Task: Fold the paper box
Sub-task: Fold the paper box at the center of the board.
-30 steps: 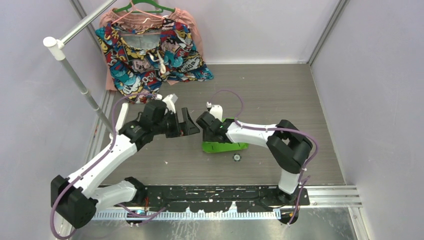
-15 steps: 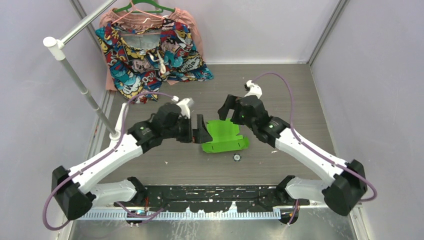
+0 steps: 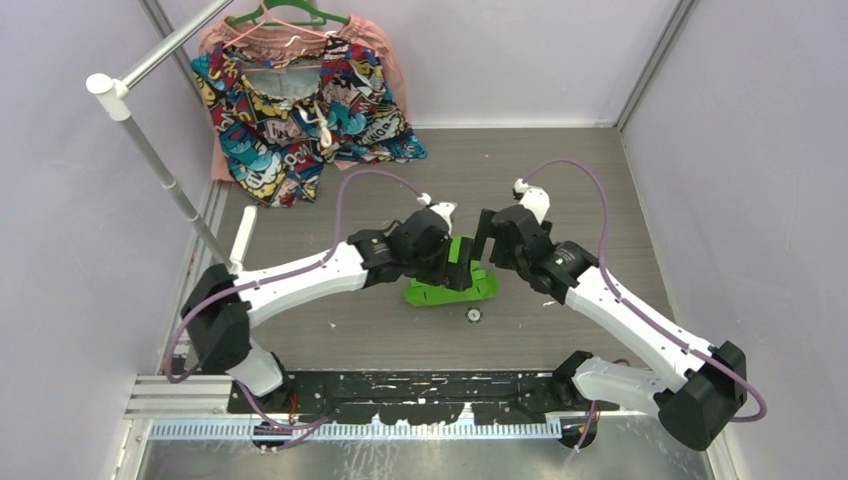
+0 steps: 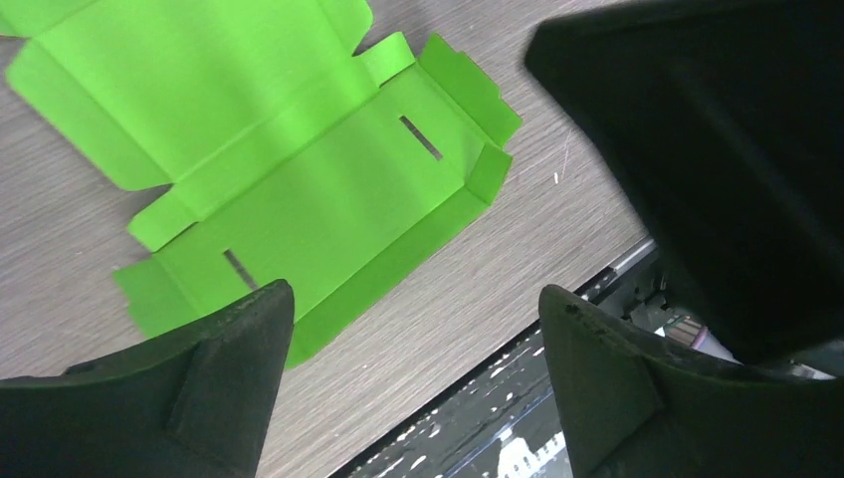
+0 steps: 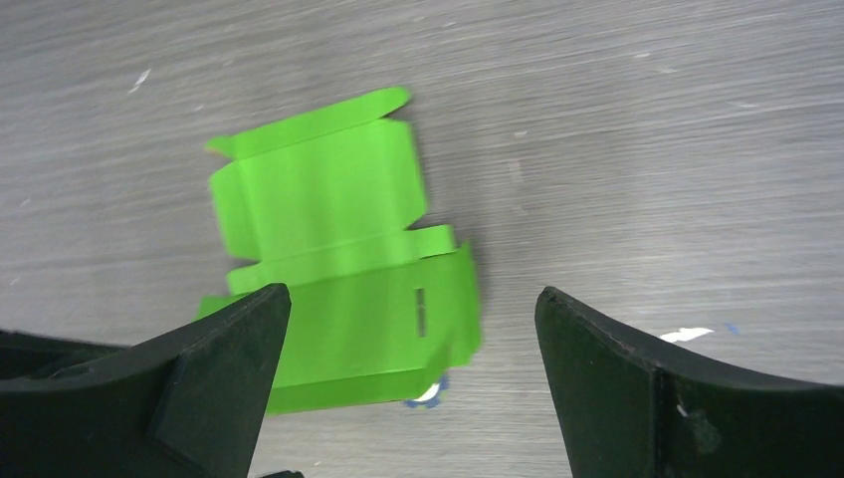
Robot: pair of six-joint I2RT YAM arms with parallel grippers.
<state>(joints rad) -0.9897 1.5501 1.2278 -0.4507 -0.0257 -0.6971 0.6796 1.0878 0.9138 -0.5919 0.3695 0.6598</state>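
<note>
**A:** From above, where does it sit?

**B:** The paper box (image 3: 440, 293) lies mid-worktop (image 3: 600, 200), somewhat nearer the near edge than the far one. It is plain lime-green card, partly folded. Its long axis runs left to right, with the right end a touch farther back. The left gripper (image 3: 447, 268) hangs over its left part and the right gripper (image 3: 484, 255) over its right end. Both are spread wide and carry nothing. A small round thing (image 3: 473, 315) lies near the box's near edge.

**A:** Any writing?

**B:** Only comic-style lettering on the patterned garment (image 3: 300, 100) at the far left corner, too small to read.

**A:** And the left wrist view?

**B:** The paper box (image 4: 299, 169) shows as a die-cut sheet lying mostly flat. It has creased panels, two narrow slots in one long panel and short flaps at the ends, and one end is turned up. It runs on a slant across the view. The left gripper (image 4: 413, 299) stands wide, and one fingertip (image 4: 239, 339) overlaps the sheet's corner. I cannot tell whether it touches.

**A:** Right wrist?

**B:** The paper box (image 5: 328, 199) has one panel arching up with a rounded tab on top, and a slot in the panel below. The right gripper (image 5: 410, 296) gapes wide and empty.
</note>
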